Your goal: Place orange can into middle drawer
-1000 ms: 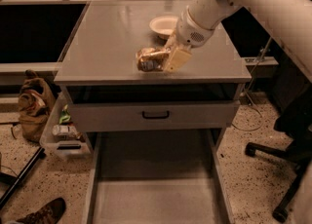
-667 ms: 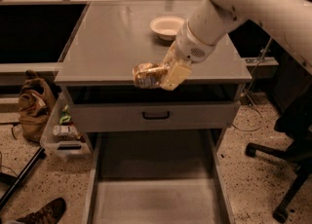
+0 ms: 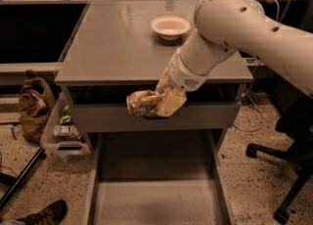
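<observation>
Arm (image 3: 254, 28): white and bulky, reaching in from the upper right, down over the front edge of the table.
Table (image 3: 117, 43): grey flat top carrying a bowl near its back right.
Middle drawer (image 3: 156, 202): pulled out low in front of the table, its plain grey floor bare.
Drawer front (image 3: 98, 117): closed, just under the table top.
Brown bag (image 3: 34, 104): on the floor to the left of the table.
Bowl (image 3: 170, 26): white, round, upright.
Gripper (image 3: 164, 102): in front of the drawer front, above the middle drawer.
Fingers (image 3: 172, 105): clamped around the orange can.
Orange can (image 3: 143, 103): held on its side in the air, sticking out to the left, over the middle drawer's back part.
</observation>
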Tool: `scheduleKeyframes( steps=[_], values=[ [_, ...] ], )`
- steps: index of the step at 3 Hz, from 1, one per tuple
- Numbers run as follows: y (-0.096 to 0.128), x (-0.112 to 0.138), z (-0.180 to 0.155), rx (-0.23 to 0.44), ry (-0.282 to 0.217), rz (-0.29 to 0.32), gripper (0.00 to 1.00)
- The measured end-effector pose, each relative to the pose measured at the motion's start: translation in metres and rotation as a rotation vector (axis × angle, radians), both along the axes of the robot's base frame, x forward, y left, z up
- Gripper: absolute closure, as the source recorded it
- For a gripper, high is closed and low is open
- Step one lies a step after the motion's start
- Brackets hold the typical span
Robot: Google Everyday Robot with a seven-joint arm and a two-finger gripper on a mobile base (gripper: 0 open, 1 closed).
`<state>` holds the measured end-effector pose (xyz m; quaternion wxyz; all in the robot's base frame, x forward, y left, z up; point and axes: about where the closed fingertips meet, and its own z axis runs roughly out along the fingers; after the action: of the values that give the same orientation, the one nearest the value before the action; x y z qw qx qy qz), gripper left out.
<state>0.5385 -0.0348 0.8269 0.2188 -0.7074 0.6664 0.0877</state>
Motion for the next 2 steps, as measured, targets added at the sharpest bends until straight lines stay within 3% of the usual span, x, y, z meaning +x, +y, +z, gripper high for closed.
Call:
scheduleKeyframes(
  steps=[1,2],
  values=[
    [0.0,0.0,0.0,0.0,0.0,0.0,1.0],
    [0.006,0.004,-0.015,0.025,0.011,-0.039,1.0]
  ],
)
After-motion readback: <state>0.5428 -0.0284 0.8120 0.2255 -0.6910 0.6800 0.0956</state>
